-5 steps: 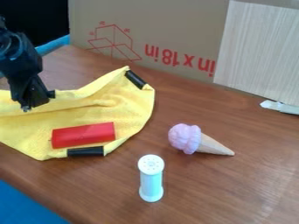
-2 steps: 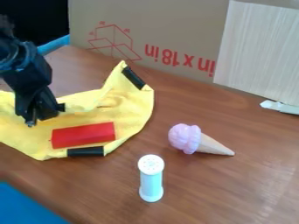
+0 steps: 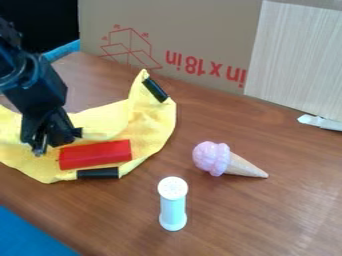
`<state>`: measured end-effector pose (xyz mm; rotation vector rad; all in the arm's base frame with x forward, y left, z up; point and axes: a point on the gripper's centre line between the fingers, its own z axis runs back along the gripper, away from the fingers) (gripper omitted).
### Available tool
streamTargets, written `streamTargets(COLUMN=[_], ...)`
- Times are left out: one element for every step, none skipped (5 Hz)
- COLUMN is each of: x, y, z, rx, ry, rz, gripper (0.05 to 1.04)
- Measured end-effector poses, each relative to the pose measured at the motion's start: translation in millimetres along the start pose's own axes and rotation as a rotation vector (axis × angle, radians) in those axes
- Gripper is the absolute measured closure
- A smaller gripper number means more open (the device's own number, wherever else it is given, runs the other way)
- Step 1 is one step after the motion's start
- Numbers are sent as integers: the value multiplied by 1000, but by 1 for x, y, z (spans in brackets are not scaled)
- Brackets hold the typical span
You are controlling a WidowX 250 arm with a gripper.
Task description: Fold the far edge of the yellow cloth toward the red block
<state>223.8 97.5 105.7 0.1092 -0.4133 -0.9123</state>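
Camera view, and the gripper [image 3: 56,142] hangs low at the left, right over the yellow cloth [image 3: 148,127] — whether it is open, closed or pinching fabric, I cannot tell. Down on that cloth lies the red block [image 3: 100,154], its near end just beside the gripper, the rest stretching toward the right of the view; whether the two touch is unclear. What a spread of yellow, too: it runs from the left edge, passes beneath the gripper and rises in a raised fold up to its far corner, where one black strip [image 3: 155,89] sits. Another black piece [image 3: 98,173] lies along the near edge, just below the block. Out on the brown wooden counter [image 3: 227,215], well apart from the gripper, a white-capped shaker [image 3: 173,204] stands upright — and beyond it to the right, the toy ice cream cone [image 3: 227,160] rests on its side, pink scoop toward the cloth. Behind it all, a cardboard box [image 3: 200,30] with red markings.
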Motion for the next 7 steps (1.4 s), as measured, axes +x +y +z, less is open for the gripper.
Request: streamTargets(x=[-6,-9,-12,-13,-13,-12,-16], y=[-9,-15,-18,-15,-12,-13,8], z=[1,0,1,2,3,5,16], rx=[9,-2,-25,-77,-78,-99,-66], ry=[-13,-15,5,17,22,18,14], rz=[-20,-35,-38,-36,-22,-51,-26], gripper=[1009,979,825,552,226,77,81])
